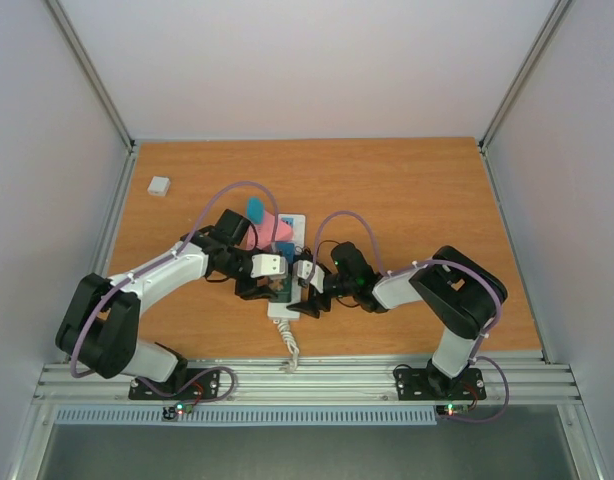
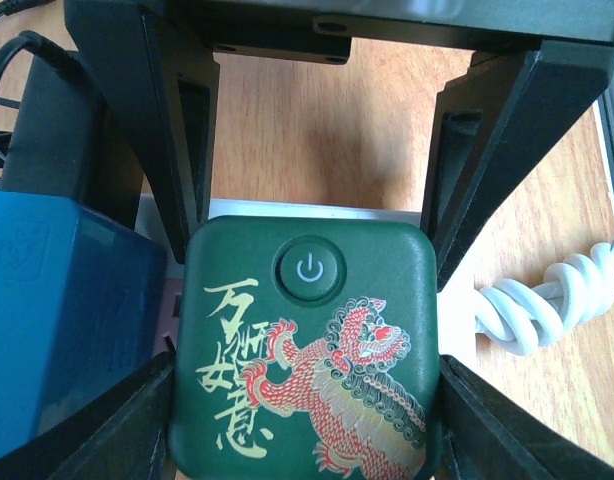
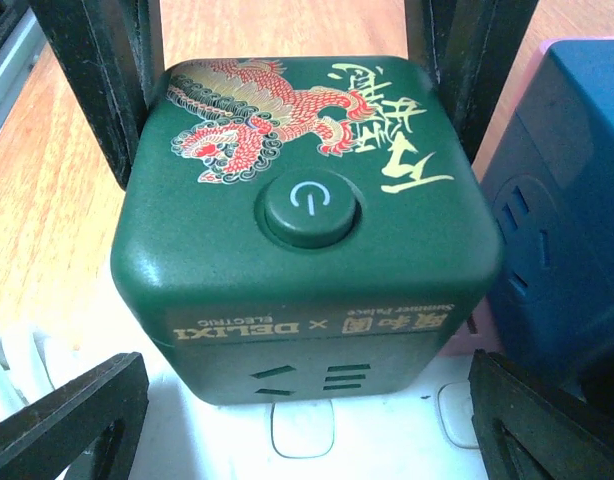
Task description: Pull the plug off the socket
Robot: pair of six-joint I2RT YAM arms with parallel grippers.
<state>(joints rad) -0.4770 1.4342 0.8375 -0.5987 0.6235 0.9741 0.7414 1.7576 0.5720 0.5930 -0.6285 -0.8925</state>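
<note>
My left gripper [image 2: 305, 410] pinches the green plug [image 2: 307, 350] by its sides, low in the frame's centre. My right gripper [image 3: 307, 410] straddles it; whether it presses, I cannot tell. The plug sits in the socket [image 3: 372, 445], mid-counter [image 1: 417, 200], beside a blue cube [image 2: 67, 320].

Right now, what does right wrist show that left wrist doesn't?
Only right wrist: the green plug's side face, with the DELIXI label and slots.
Only left wrist: the coiled cord in clear view, and a black cable at top left.
Both: the plug's top with its dragon print and power button, the blue cube beside it, some white socket beneath, and that view's own fingers flanking the plug.
</note>
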